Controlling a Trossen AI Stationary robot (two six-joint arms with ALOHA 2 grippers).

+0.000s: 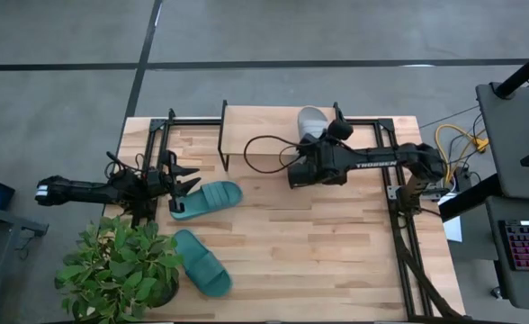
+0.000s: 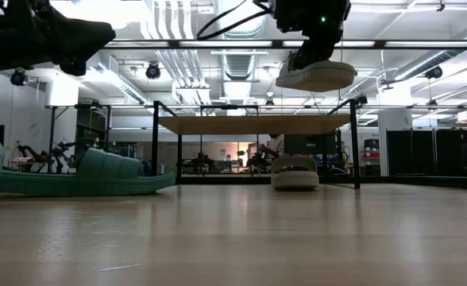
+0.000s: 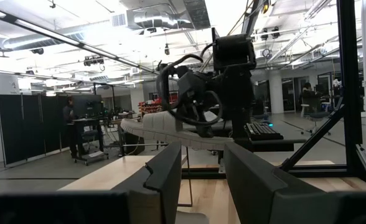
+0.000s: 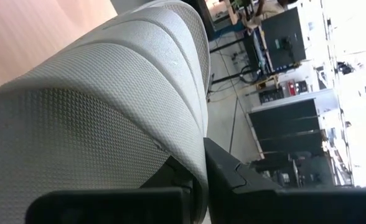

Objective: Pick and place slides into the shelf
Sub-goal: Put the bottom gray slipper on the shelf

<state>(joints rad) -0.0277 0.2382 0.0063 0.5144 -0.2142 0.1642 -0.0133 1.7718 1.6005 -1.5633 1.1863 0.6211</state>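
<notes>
My right gripper (image 1: 333, 132) is shut on a light grey slide (image 1: 312, 121) and holds it above the right end of the shelf (image 1: 264, 130), whose board top (image 2: 253, 125) stands on thin black legs. A second grey slide (image 2: 295, 173) rests sole down on the table under that end of the shelf. Two teal slides lie on the table at the left, one (image 1: 206, 198) just in front of my open left gripper (image 1: 185, 178), the other (image 1: 201, 262) nearer the front edge. Nothing is between the left gripper's fingers (image 3: 164, 180). My right gripper pinches the grey slide's broad strap at its edge (image 4: 198, 146). One finger (image 4: 233, 174) lies outside the strap; the other is mostly hidden behind it. The fingers come from above, slanting down. The slide (image 2: 317, 75) hangs below them, sole down, roughly level, clear of the shelf top.
A potted plant (image 1: 121, 270) stands at the near left corner beside the nearer teal slide. Black frame rails (image 1: 399, 225) run along the table's left and right sides. A black cable (image 1: 264, 148) loops from the right arm over the shelf. Bare wood lies in the table's middle.
</notes>
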